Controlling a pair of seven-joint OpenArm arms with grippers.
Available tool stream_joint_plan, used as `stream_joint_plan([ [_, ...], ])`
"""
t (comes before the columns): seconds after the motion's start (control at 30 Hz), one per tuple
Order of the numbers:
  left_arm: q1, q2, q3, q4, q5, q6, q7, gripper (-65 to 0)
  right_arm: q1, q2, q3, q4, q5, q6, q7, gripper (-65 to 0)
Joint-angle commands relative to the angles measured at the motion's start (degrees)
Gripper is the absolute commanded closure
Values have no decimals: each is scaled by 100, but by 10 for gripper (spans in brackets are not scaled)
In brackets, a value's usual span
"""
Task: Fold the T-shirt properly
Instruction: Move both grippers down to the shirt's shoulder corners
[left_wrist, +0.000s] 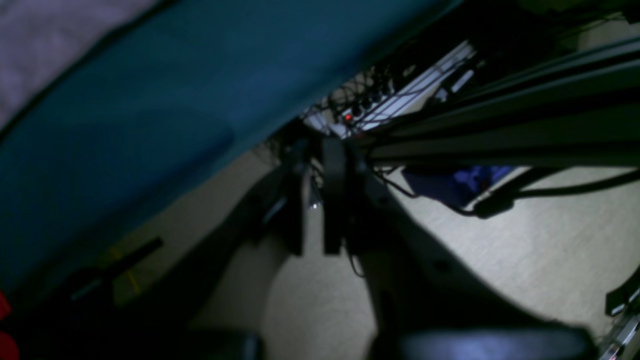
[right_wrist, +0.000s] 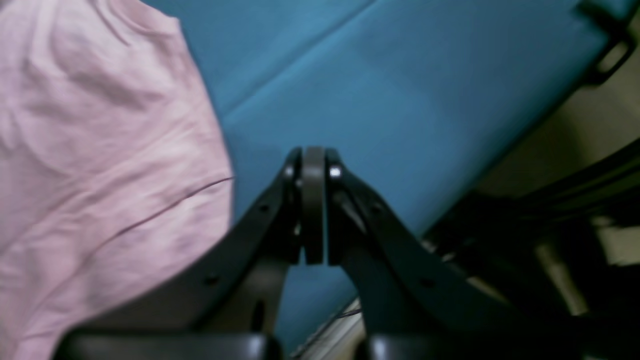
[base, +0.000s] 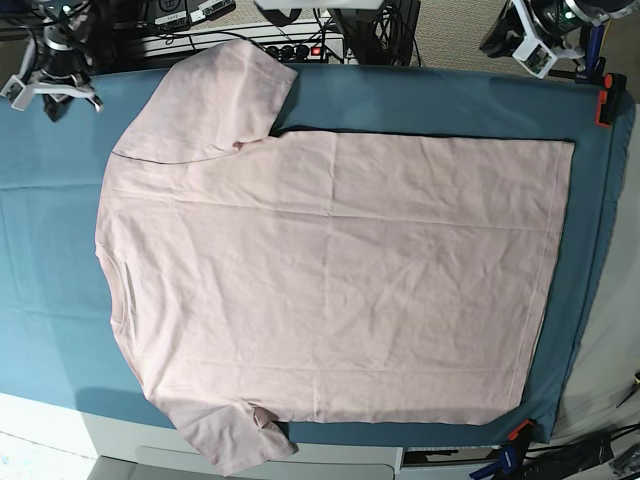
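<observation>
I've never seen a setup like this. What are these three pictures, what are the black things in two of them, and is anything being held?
This is a robot with two arms. One picture comes from a camera looking straight down on the table. It shows a large pale pink short-sleeved T-shirt spread flat, plain side up, on a teal-blue table cloth. The arms sit at the far corners of the table.

The other two pictures come from small cameras mounted on each arm's wrist, so each looks along its own hand. The black prongs are the fingers. The right gripper is shut, hanging over the cloth beside the shirt's sleeve. The left gripper looks shut too, though that picture is dark and blurred; it hangs past the table's edge, over the pale floor.

Neither holds anything. The shirt lies unfolded.
</observation>
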Motion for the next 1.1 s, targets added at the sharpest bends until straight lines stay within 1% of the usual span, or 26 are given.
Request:
stream_joint_plan([
  [0.0,2,-46,-39,79,-63,-85,-94,-70,142,-33,37,26,42,17,118,-11],
  [0.1,-111,-48,-39,79,2,-129,-90,-80,562,-275,37,-225,155,-52,52,-11],
  [0.17,-144,-50,-39,79,90,-127,-94,-119,769,-382,37,-446,275,-162,-15,-16],
  [0.27,-151,-50,-39,76,90,-127,-90,-192,896,-503,37,-774,439,-164,-190,-23],
  [0.33,-151,-50,-39,76,90,-127,-90,-218,887,-562,37,-868,557,-131,-378,-46],
  [0.37,-151,-50,-39,76,90,-127,-90,-218,868,-573,37,-874,625,-13,-507,-69],
  [0.47,-153,-50,-39,76,90,-125,-92,-218,713,-570,37,-866,929,678,-752,-146],
  [0.5,-153,-48,-39,76,92,-125,-90,-218,629,-570,37,-866,1034,848,-809,-160],
  [0.6,-153,-46,-39,76,160,-125,-90,-218,348,-553,37,-868,1276,1117,-879,-162],
  [0.7,-153,-46,-39,76,205,-122,-90,-218,125,-522,37,-868,1325,1268,-927,-166],
  [0.73,-153,-46,-39,76,205,-122,-90,-218,79,-520,37,-868,1325,1287,-944,-192],
  [0.77,-153,-46,-39,76,203,-125,-92,-218,42,-525,37,-868,1325,1290,-949,-203],
  [0.93,-168,-46,-39,76,197,-125,-94,-220,13,-525,13,-879,1320,1287,-1010,-203],
  [1.07,-254,-46,-39,76,199,-125,-92,-220,13,-525,-258,-879,1316,1290,-1012,-203],
])
